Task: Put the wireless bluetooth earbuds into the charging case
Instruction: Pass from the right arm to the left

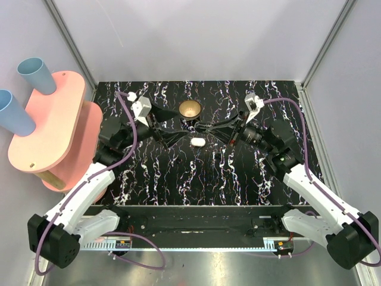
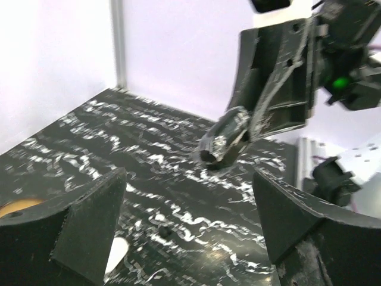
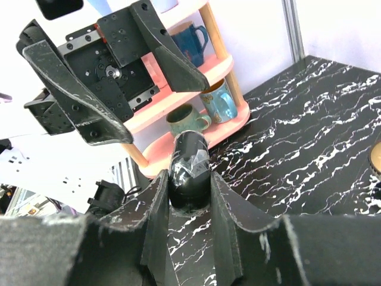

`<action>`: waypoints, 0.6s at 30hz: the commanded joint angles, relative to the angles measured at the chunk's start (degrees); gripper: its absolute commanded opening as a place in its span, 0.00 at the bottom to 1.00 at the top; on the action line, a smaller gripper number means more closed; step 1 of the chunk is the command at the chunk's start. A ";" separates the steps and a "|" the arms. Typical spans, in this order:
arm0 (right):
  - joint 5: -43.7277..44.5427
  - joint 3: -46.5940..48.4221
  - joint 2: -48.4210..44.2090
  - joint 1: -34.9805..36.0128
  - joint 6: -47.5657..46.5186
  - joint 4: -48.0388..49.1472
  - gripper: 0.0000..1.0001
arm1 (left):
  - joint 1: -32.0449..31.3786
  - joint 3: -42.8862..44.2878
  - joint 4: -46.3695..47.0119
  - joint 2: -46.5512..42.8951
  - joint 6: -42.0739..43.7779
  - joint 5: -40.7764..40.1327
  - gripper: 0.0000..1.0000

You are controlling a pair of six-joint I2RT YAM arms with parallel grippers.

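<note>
On table between hands, charging case (image 2: 117,252)

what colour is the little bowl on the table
Gold-brown bowl, clearest in the top external view.

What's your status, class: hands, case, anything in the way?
Left hand open, empty. Right hand shut on small dark glossy item. White case on table between hands; earbuds not seen. Bowl behind, clear.

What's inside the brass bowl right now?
The brass bowl shows only its bare gold interior from above. Nothing white stands out in it, though something tiny could escape this view.
</note>
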 commanded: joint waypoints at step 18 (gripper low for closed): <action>-6.52 -0.93 -0.72 0.26 4.57 18.47 0.00 | -0.25 -0.27 45.14 12.86 -34.83 15.68 0.78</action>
